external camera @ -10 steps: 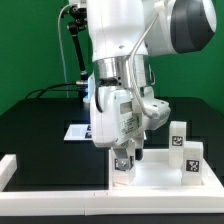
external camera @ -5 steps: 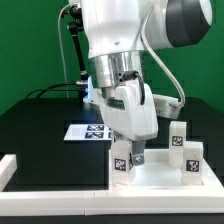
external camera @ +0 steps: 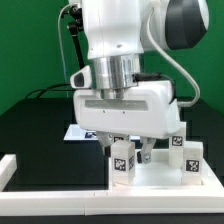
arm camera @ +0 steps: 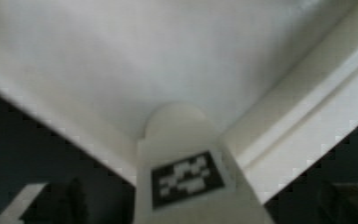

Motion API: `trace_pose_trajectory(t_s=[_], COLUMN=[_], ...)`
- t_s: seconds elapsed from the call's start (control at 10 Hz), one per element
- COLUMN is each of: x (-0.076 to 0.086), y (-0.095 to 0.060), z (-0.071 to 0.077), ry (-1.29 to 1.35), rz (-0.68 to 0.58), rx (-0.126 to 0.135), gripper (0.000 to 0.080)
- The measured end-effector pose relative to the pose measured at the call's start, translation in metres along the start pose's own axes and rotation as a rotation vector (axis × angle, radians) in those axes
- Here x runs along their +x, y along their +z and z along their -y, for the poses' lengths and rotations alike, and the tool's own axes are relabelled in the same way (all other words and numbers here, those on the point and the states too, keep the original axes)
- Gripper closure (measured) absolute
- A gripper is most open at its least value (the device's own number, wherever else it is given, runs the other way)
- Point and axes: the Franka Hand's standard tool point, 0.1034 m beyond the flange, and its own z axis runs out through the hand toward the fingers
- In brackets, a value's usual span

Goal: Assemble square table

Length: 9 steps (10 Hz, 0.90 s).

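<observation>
Exterior view, one entry. Top [external camera: 160, 178]: white, tray-like, lay flat on the black bench [external camera: 35, 125]. This is the landmark for all places below.

Legs: three stood upright on the top. One tagged leg [external camera: 122, 160] stood at the top's corner nearest the exterior view's left. Two more [external camera: 187, 150] stood at the exterior view's right, one near and one farther back. A fourth leg was not to be seen.

Pincer [external camera: 132, 150]: fingers spread wide, clamped on nothing, hanging just over the near-left leg. The wrist view showed that leg [arm camera: 190, 165] upright between the dark finger pads [arm camera: 19, 200], not touching either as far as could be told.

Marker board [external camera: 78, 131]: flat on the bench, behind the top.

Step in hand, as judged: release of the seated leg, or regrasp for another turn. Advice: rise straight off the leg, fingers kept wide and clear of its sides, so the leg is not tipped. Whether the leg was fully seated could not be told.
</observation>
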Motion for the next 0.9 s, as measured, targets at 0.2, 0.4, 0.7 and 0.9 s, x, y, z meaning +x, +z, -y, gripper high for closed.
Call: trace_pose_trajectory(t_s=[0.2,0.4,0.7,0.9], x=[-0.0011,-0.0009,-0.0007,0.0016], y=[0.0013,0.0013,0.0013,0.0015], z=[-0.0007,-0.001,-0.0011,0.0008], ry=[0.049,0.095,0.321,0.661], rz=[-0.002,-0.002,-0.002,0.027], rx=[-0.001,-0.001,0.0,-0.022], gripper=[0.015,0.0283,0.0511,0.0511])
